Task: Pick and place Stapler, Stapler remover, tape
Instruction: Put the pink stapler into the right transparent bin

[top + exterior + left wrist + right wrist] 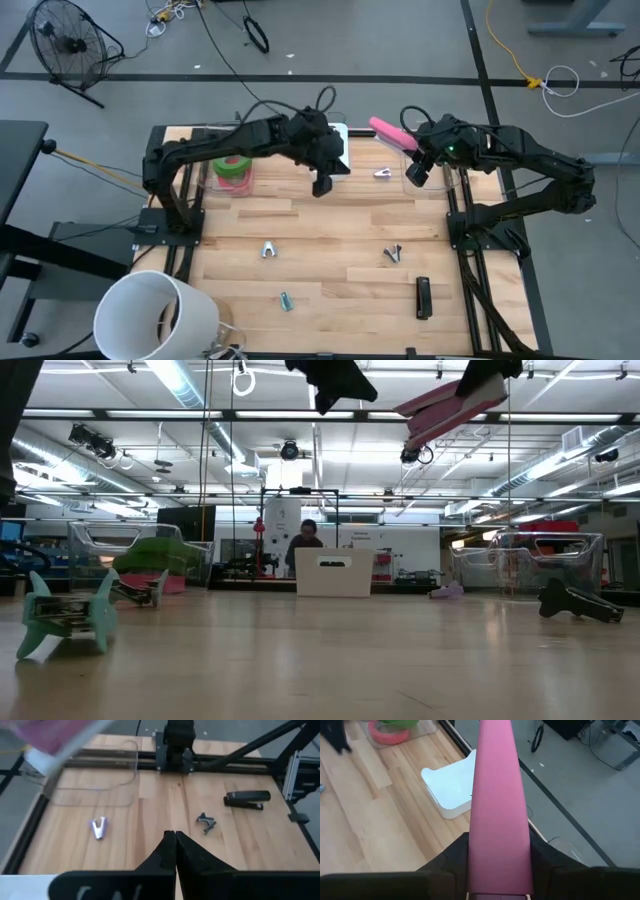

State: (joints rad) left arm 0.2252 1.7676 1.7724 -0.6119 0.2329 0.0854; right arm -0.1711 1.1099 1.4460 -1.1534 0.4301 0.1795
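Above table's far edge, right gripper (413, 148) clamped long pink plastic stapler (392, 134); left gripper (322, 186) hung empty, fingers pinched together. Risk: stapler levering loose, held off-centre.

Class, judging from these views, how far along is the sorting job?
Done: tape rings sit in the left clear bin. In hand: right gripper holds the pink stapler aloft. Left: black stapler and staple removers lie on the table; left gripper is shut, empty.
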